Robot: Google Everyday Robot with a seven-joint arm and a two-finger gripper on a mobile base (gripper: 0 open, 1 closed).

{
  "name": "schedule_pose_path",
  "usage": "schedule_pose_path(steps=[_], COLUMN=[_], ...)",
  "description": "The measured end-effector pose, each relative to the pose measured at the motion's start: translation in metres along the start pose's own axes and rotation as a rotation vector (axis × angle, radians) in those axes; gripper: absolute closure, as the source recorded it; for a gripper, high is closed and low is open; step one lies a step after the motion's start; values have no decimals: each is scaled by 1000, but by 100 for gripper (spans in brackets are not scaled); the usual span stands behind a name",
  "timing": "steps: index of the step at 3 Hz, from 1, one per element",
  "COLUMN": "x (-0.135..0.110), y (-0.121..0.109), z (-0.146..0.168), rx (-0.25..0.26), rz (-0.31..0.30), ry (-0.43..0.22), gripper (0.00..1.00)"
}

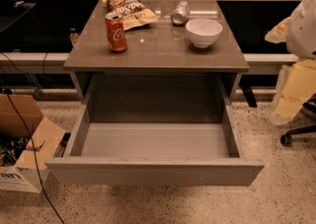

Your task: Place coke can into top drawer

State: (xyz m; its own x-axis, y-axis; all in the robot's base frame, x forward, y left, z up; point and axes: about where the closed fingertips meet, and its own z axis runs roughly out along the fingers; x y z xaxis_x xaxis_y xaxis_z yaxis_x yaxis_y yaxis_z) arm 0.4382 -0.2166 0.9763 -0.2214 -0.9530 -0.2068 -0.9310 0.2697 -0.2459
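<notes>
Up on the tabletop (158, 53) the coke can (116, 32) is standing, probably light and slick, best gripped mid-body; claw is showing at the right edge, open.

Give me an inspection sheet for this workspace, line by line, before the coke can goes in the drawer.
Surface: grey table, top holds four items.
Job's things: coke can upright at the tabletop's front left; top drawer pulled open, nothing seen inside.
Clutter: chip bag, silver can on its side, white bowl.
Grippers: gripper in view at the right edge, open.
Cables: black cable running across the floor at left.
Surroundings: cardboard box at left, chair base at right.
</notes>
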Motion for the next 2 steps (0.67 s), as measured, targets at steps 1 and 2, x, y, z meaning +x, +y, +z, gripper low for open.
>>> schedule_pose_path(steps=[1,2], x=[0,-7], y=[0,-4], z=[0,2], rx=[0,19], rz=[0,8], ry=[0,-43], gripper=[0,0])
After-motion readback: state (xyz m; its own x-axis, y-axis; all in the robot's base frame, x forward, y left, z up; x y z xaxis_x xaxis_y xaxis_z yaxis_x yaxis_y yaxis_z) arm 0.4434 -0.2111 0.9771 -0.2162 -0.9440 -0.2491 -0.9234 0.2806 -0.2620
